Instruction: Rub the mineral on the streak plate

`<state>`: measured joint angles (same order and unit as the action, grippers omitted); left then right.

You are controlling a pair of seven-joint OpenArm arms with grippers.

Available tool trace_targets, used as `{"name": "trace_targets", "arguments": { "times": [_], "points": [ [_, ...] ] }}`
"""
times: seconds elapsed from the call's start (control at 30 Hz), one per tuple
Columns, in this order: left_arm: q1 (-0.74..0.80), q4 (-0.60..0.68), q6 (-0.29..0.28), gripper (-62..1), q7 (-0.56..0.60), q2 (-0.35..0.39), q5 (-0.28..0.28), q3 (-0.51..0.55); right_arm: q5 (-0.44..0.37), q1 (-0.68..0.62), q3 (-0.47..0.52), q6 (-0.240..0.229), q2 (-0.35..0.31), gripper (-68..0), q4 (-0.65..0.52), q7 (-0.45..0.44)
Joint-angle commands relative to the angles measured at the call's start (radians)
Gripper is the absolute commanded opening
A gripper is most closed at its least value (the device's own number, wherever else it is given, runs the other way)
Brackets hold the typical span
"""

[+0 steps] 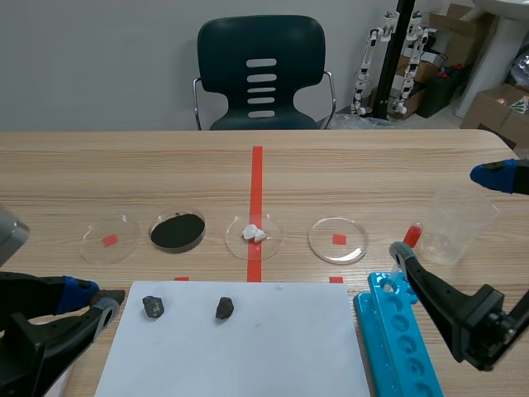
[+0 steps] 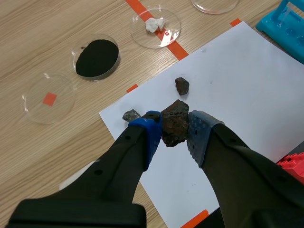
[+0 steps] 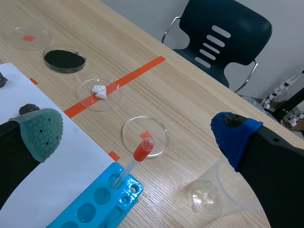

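In the left wrist view my left gripper [image 2: 174, 130] is shut on a dark brown mineral lump [image 2: 173, 123], which it holds over the near left part of the white sheet [image 2: 228, 90]. Two smaller stones lie on the sheet, one dark [image 2: 182, 86] ahead of the gripper and one grey [image 2: 131, 115] beside the blue fingertip. The scene view shows the left gripper [image 1: 92, 298] just off the white sheet's [image 1: 248, 347] left edge, with both stones [image 1: 152, 307] [image 1: 224, 308] beyond it; the held lump is partly visible there. My right gripper [image 1: 455, 217] [image 3: 140, 133] is open and holds nothing, above the blue rack.
Four petri dishes stand in a row behind the sheet: one empty [image 1: 110, 238], one with black powder [image 1: 178, 231], one with white lumps [image 1: 254, 235], one empty [image 1: 338, 240]. A blue rack [image 1: 397, 331] holds a red-bulbed pipette [image 1: 412, 235]. A clear cup [image 1: 459, 223] stands at the right.
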<state>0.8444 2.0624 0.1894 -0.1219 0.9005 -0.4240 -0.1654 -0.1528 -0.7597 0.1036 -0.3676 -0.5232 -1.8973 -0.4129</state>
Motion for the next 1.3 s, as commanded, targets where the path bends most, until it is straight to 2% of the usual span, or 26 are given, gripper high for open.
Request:
{"name": "trace_targets", "arguments": {
  "times": [0.0, 0.67, 0.73, 0.83, 0.93, 1.1, 1.17, 1.27],
  "points": [
    [-0.006, 0.018, -0.001, -48.1, 0.018, -0.005, 0.001, -0.008, -0.011, 0.006, 0.007, 0.000, 0.000, 0.4, -0.013, -0.011],
    [-0.006, 0.018, 0.003, -48.1, 0.017, -0.005, -0.002, -0.008, -0.011, 0.006, 0.007, 0.000, 0.000, 0.4, -0.013, 0.000],
    [-0.017, 0.018, 0.004, -48.1, -0.004, -0.005, -0.023, -0.008, -0.011, 0.006, 0.007, 0.000, 0.000, 0.4, -0.013, 0.005],
    [-0.048, 0.016, 0.010, -48.1, -0.085, -0.005, -0.077, -0.008, -0.011, 0.006, 0.007, 0.000, 0.000, 0.4, -0.013, 0.005],
    [-0.085, 0.007, 0.011, -48.1, -0.119, -0.005, -0.134, -0.008, -0.011, 0.006, 0.007, 0.000, 0.000, 0.4, -0.013, 0.005],
    [-0.168, -0.018, 0.064, -48.1, -0.190, -0.007, -0.208, -0.008, -0.011, 0.006, 0.007, 0.000, 0.000, 0.4, -0.013, 0.004],
    [-0.208, -0.040, 0.063, -48.1, -0.230, -0.017, -0.244, -0.008, -0.011, 0.006, 0.007, 0.000, 0.000, 0.4, -0.013, 0.003],
    [-0.275, -0.093, 0.063, -48.1, -0.310, -0.055, -0.266, -0.008, -0.011, 0.006, 0.007, 0.000, 0.000, 0.4, -0.013, 0.003]
  ]
}}
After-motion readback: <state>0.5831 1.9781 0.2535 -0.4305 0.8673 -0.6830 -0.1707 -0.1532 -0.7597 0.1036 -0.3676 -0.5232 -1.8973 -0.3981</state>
